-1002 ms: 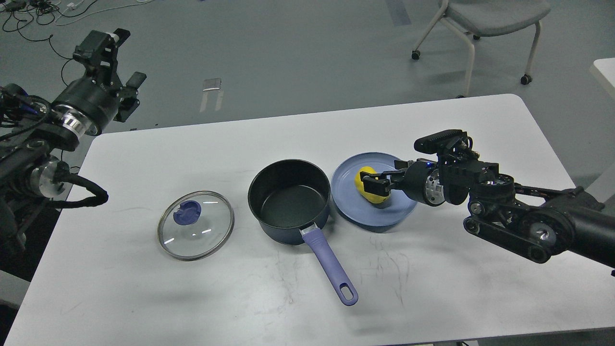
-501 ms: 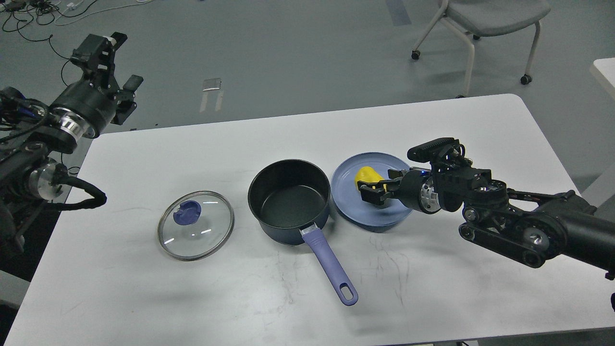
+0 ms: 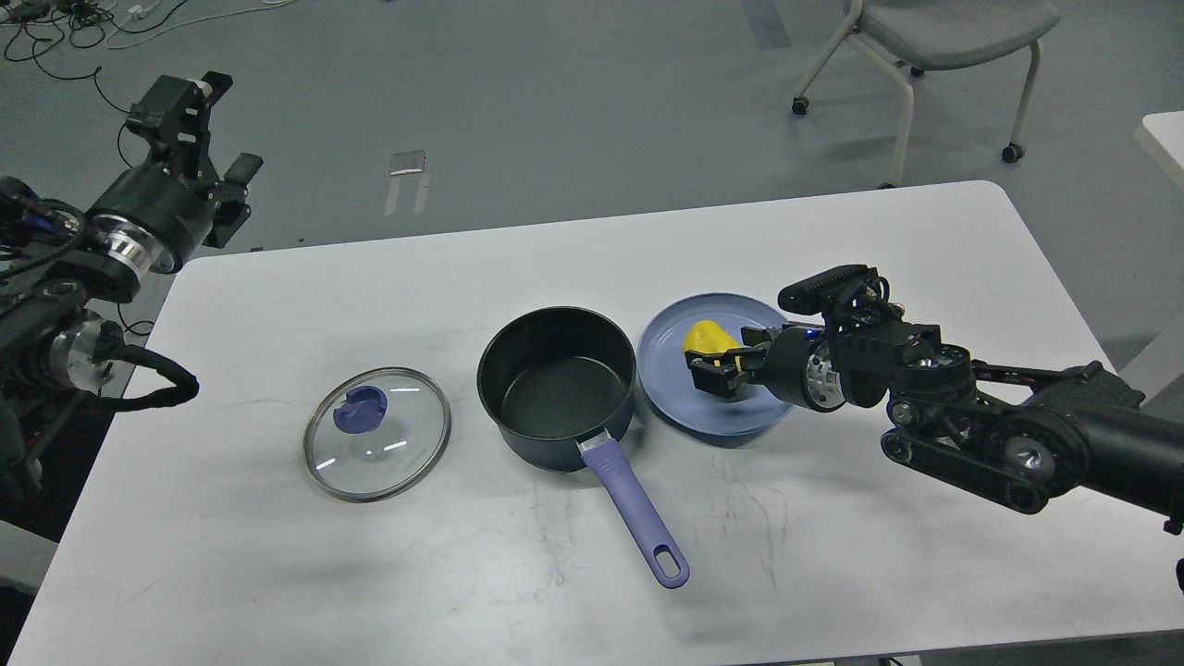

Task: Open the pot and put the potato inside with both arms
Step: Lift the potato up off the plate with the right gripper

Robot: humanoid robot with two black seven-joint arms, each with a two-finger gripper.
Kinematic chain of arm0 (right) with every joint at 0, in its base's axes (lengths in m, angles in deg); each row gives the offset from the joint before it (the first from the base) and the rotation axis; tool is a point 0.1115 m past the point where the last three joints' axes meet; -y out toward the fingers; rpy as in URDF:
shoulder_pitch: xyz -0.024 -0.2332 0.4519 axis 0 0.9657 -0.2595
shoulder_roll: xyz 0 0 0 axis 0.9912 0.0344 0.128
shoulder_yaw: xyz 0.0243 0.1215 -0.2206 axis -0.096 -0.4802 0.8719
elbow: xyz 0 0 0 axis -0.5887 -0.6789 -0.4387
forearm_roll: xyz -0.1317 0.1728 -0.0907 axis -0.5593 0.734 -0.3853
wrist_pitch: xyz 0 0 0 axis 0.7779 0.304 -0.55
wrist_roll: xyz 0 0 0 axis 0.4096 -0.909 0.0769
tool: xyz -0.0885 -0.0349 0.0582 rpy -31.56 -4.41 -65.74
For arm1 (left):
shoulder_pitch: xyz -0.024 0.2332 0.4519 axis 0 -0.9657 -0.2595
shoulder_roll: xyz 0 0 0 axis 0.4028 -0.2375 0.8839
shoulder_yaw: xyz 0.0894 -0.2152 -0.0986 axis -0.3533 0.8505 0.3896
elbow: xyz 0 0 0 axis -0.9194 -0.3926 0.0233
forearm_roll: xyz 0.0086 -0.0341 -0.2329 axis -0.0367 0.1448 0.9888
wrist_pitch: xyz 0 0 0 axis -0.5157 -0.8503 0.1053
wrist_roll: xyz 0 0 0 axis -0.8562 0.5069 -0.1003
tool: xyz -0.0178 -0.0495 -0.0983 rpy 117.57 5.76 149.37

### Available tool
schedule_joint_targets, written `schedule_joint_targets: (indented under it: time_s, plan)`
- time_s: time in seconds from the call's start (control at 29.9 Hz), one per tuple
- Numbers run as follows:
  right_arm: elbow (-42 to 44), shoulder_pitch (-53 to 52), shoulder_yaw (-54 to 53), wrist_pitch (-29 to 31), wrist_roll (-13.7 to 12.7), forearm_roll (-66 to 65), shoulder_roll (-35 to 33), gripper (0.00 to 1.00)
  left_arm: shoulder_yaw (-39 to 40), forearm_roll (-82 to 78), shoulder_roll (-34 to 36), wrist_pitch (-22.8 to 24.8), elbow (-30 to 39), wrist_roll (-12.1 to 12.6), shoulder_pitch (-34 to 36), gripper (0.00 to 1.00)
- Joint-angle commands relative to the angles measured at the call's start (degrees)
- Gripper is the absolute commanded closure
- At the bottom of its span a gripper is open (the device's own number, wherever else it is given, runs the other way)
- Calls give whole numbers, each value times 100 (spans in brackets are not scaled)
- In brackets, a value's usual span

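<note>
here the right gripper is closing around the potato, which is sitting on the blue plate just right of the open pot. it is looking light, lumpy and maybe slick, so gripping across its middle is seeming safest. the left gripper is hanging apart, empty, beyond the table's corner; the lid is lying left of the pot.

Potato lower half hidden behind right hand.
</note>
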Motion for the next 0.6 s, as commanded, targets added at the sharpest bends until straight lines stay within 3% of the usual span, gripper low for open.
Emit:
schedule_joint_targets:
  time_s: [0.0, 0.43, 0.53, 0.57]
  plan:
    - [1, -36, 2, -5, 0, 0, 0, 16, -6, -2, -2, 1, -1, 0, -13, 2]
    - [9, -71, 152, -5, 0, 0, 0, 18, -6, -2, -2, 1, -1, 0, -22, 2]
    - [9, -71, 169, -5, 0, 0, 9, 33, 3, -2, -2, 1, -1, 0, -22, 2]
    - [9, -71, 178, -5, 0, 0, 0, 45, -6, 7, -2, 1, -1, 0, -22, 2]
